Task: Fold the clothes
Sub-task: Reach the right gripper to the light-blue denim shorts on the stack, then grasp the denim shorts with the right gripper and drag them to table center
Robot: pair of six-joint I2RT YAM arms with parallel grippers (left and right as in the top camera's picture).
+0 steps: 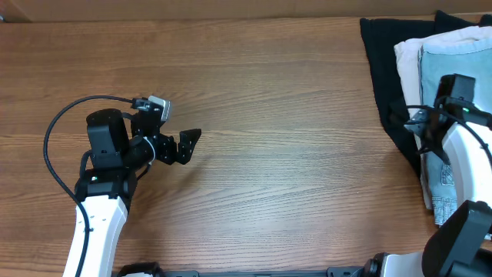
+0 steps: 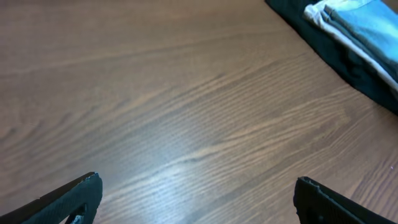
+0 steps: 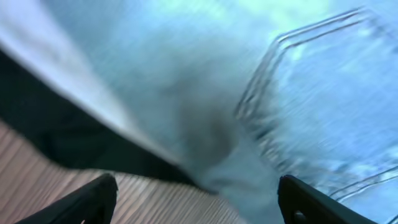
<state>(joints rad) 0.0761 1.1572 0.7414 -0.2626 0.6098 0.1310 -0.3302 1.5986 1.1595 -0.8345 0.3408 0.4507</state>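
The light-blue denim shorts lie at the table's right edge on top of a cream-white garment and a black garment. My right gripper hovers close over the near edge of the shorts, where a stitched pocket shows. Its jaws stand wide apart and hold nothing, and the picture is blurred. In the overhead view the right wrist covers part of the shorts. My left gripper is open over bare wood at the left, far from the shorts, with empty table between its fingers.
The wooden table stretches between the two arms. The black garment spreads out beyond the pile towards the middle. A black cable loops beside the left arm.
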